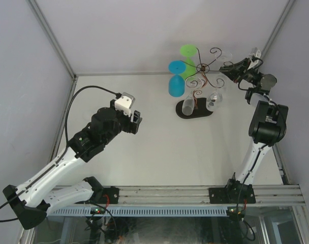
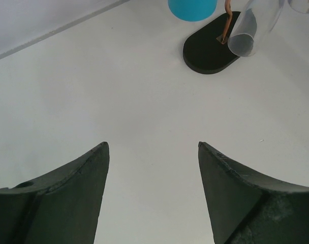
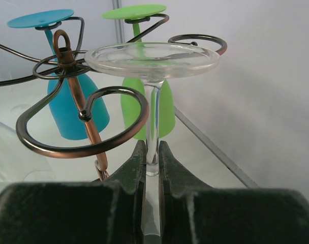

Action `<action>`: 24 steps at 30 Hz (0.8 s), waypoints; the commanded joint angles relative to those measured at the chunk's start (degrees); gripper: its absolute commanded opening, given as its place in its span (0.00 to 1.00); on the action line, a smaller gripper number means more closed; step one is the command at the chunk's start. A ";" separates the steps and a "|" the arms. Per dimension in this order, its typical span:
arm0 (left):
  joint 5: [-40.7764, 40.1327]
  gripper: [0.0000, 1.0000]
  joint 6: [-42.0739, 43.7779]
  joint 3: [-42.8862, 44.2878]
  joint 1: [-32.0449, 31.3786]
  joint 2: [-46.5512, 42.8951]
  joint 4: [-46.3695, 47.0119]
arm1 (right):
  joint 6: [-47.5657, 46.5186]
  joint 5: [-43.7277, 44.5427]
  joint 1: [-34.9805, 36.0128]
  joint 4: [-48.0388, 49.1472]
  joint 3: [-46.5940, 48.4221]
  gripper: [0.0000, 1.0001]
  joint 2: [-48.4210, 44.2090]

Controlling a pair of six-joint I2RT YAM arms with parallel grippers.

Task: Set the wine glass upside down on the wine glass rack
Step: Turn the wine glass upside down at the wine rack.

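Right jaws pinch the stem of the upturned wine glass [image 3: 152,58] (left jaws apart, empty).

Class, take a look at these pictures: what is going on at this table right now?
The right gripper is shut on the stem of a clear wine glass, holding it upside down beside the curled arms of the wine glass rack. The glass does not seem to be hung yet. A blue glass and a green glass already hang there. The left gripper is open and empty above the table.
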 commanded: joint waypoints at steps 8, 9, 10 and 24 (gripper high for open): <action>1.30 0.74 -0.58 -0.24 0.42 -0.28 0.96 | -0.11 -0.32 0.30 3.48 -4.59 0.00 -6.05; 1.32 0.74 -0.58 -0.24 0.42 -0.25 0.95 | -0.17 -0.34 0.29 3.55 -5.00 0.00 -6.44; 1.35 0.74 -0.59 -0.24 0.40 -0.32 0.95 | -0.17 -0.48 0.29 3.51 -5.32 0.00 -6.71; 1.56 0.73 -0.62 -0.24 0.41 -0.71 0.95 | -2.01 -0.54 -0.05 3.74 -11.16 0.00 -11.36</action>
